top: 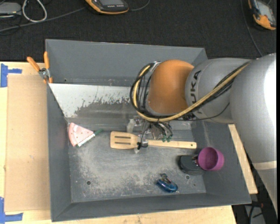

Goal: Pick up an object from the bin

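The end effector [143, 142] sits low over the wooden spatula [123, 140] in the middle of the bin [107, 190], I cannot tell if it is open or closed, and next it likely must squeeze and lift.

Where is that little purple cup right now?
The purple cup sits at the right of the bin, beside a dark object, just below the handle end of the wooden spatula.

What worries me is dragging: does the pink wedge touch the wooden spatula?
Apart. The camera view shows bare bin floor between the pink wedge and the wooden spatula.
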Robot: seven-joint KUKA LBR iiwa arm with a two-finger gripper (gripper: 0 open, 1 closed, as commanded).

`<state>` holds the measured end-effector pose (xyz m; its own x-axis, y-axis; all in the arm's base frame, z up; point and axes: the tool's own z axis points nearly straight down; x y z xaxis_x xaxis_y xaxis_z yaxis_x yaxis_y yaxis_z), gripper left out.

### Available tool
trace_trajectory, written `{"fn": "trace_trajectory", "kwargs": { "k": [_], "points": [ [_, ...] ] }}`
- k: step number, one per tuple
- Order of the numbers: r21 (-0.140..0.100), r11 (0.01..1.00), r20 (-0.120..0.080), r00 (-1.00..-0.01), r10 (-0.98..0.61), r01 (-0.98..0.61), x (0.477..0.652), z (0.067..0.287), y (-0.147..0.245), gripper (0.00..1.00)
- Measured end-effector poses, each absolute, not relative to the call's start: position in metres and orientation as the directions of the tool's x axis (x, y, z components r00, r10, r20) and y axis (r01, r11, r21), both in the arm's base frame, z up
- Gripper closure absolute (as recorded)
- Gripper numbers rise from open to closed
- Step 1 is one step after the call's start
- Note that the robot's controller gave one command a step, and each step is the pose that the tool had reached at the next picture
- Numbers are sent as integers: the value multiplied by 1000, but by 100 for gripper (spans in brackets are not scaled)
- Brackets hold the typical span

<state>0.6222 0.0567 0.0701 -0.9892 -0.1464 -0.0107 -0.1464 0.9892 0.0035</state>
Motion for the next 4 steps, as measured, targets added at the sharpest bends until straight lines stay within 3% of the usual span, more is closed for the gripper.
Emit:
{"fn": "trace_trajectory", "kwargs": {
  "k": [4],
  "points": [
    [4,990,-10,-990,-144,-144,622,70,57,100]
  ]
}}
